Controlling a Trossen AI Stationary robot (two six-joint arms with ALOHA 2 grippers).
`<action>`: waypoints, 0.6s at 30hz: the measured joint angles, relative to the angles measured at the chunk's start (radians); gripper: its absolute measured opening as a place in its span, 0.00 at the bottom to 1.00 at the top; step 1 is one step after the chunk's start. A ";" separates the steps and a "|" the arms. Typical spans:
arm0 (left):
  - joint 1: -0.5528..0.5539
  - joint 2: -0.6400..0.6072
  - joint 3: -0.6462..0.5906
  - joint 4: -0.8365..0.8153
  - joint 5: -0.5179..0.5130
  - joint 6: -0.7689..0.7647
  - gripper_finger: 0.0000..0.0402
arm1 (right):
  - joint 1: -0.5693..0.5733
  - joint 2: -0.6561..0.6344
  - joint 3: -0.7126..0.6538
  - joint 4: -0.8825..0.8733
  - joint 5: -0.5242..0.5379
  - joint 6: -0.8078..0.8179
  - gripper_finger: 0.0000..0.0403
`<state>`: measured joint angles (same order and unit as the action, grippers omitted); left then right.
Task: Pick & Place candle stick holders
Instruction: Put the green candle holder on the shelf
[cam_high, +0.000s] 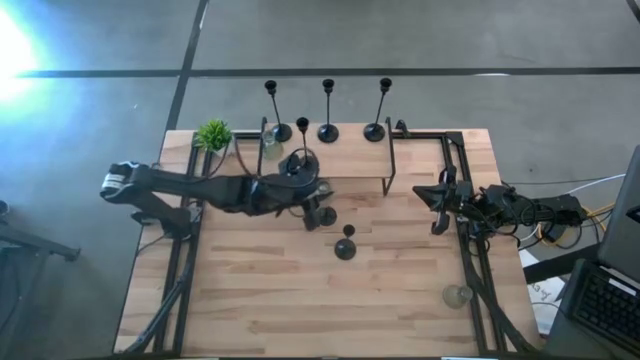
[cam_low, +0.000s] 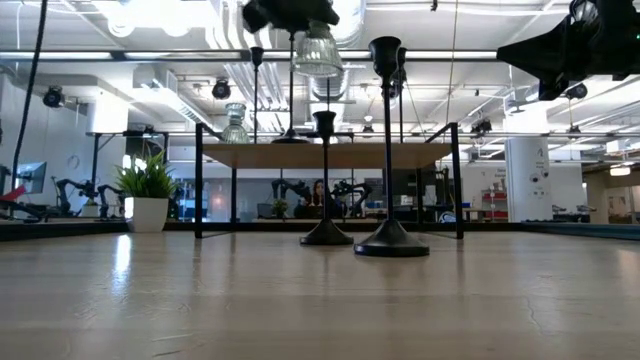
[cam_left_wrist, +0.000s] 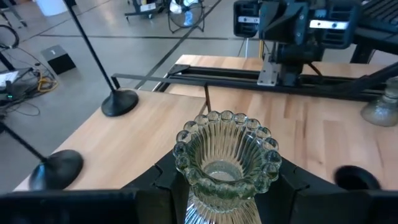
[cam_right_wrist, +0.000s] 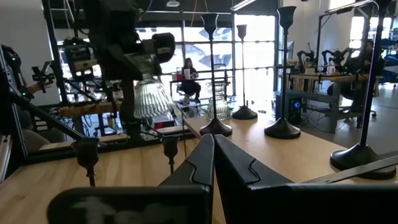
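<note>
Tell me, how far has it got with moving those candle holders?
Four tall black holders and one glass holder already stand on the raised shelf. The left gripper holds a ribbed glass holder in the air. Two short black holders and a glass one remain on the table. The right gripper waits, shut.

Bright, uneven light overall. High view: strong white-blue glare blooms on the floor at far left; shadows on the table short and soft. Low view: ceiling lights blown out, near tabletop blurred, faint sheen on it. Right wrist view: windows backlight the scene, stems read as silhouettes; near fingers out of focus.
</note>
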<state>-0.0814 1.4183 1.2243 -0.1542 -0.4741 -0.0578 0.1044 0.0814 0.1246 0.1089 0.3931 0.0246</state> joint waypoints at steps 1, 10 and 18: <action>-0.011 -0.010 0.000 -0.015 -0.012 -0.002 0.34 | 0.000 0.000 0.000 0.000 0.000 0.000 0.02; -0.041 -0.040 -0.001 -0.041 -0.022 -0.011 0.34 | 0.000 0.000 0.000 0.000 0.000 0.000 0.02; -0.039 -0.033 -0.003 -0.045 -0.022 -0.025 0.34 | 0.000 0.000 0.000 0.000 0.000 -0.002 0.02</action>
<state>-0.1200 1.3853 1.2213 -0.1993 -0.4961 -0.0829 0.1043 0.0811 0.1246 0.1088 0.3928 0.0231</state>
